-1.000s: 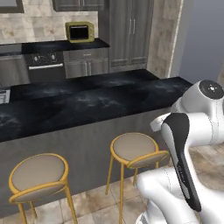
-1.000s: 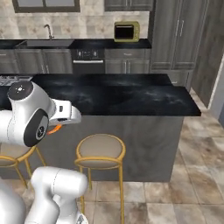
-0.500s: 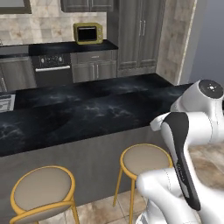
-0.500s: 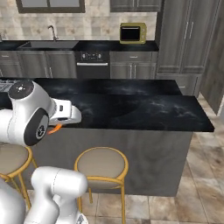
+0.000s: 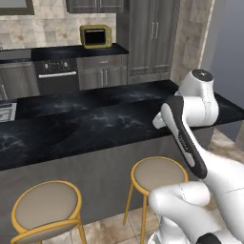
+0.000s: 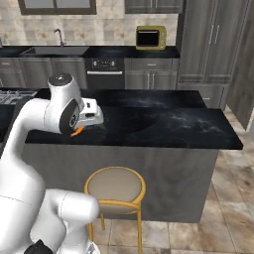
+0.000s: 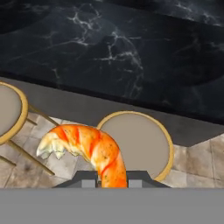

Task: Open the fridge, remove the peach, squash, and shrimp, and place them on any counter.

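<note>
Gripping the shrimp (image 7: 89,151) — gripper (image 7: 112,178) above a stool (image 7: 136,144).

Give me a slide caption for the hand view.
Pincer shut on the shrimp, above a stool beside the counter.

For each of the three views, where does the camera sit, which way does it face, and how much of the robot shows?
Left base view: behind the arm, looking forward over the counter toward the yellow microwave; arm at right.
Right base view: behind, arm at left, the shrimp under the hand.
Hand view: looks along the gripper holding the shrimp, down at a stool.
Shared: counter, stools.
</note>
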You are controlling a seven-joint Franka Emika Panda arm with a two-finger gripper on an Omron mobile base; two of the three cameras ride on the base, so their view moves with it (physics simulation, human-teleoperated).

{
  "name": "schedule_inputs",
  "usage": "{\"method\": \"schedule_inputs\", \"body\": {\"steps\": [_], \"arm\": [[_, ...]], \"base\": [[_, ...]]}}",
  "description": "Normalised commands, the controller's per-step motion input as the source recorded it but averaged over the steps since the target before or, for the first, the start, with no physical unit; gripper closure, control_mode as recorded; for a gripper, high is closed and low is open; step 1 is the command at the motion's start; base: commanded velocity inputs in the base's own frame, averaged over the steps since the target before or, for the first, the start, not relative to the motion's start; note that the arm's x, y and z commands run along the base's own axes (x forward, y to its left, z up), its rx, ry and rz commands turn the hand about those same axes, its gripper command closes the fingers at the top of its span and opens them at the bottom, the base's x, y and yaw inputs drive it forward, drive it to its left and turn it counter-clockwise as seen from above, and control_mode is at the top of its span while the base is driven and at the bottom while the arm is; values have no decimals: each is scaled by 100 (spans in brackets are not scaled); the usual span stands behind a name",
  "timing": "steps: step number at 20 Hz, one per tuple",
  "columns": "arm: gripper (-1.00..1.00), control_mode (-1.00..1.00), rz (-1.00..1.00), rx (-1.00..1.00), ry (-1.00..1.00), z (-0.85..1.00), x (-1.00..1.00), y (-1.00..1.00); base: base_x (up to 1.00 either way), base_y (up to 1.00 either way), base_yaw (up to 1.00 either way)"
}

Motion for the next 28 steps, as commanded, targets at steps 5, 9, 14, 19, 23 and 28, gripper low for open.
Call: {"method": "schedule_inputs", "body": {"steps": [5,9,14,19,23,28], "arm": [[100,-100,0,0,2,-29,99,16],[100,-100,0,0,0,-36,91,25],[100,-100,0,0,-4,-29,35,47],[100,-100,0,0,0,-18,55,44],[100,-100,-1,0,-2,-28,54,21],[100,-100,0,0,0,-25,50,4]], "base": [[0,0,0],[0,0,0],[0,0,0],[0,0,0],[0,0,0],[0,0,0]]}}
